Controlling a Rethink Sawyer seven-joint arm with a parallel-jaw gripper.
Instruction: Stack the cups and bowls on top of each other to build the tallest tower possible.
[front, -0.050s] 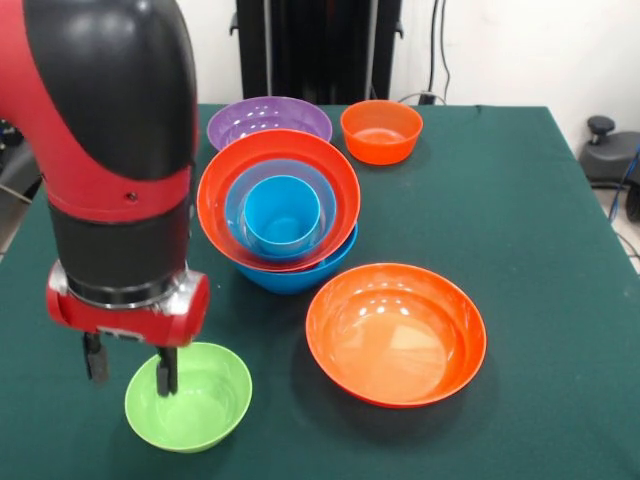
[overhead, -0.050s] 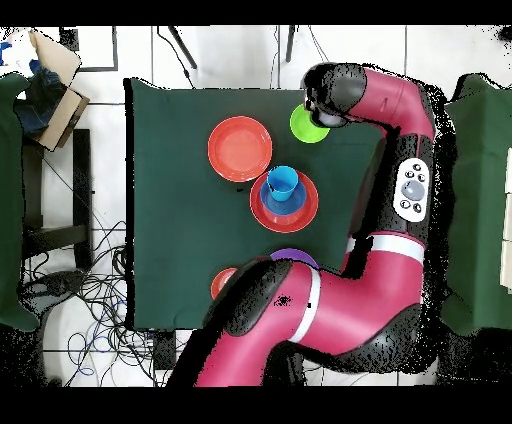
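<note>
The tower stands mid-table: a large blue bowl at the bottom, a large orange bowl in it, then a medium blue bowl holding a sky blue cup. A small lime green bowl sits near the front left. My gripper is open and hovers above its left rim, with both fingers higher than the bowl. In the overhead view the arm's wrist hides the fingers.
A second large orange bowl lies open side up right of the green one. At the back stand a purple bowl and a small orange bowl. The arm's elbow overhangs the table's robot side.
</note>
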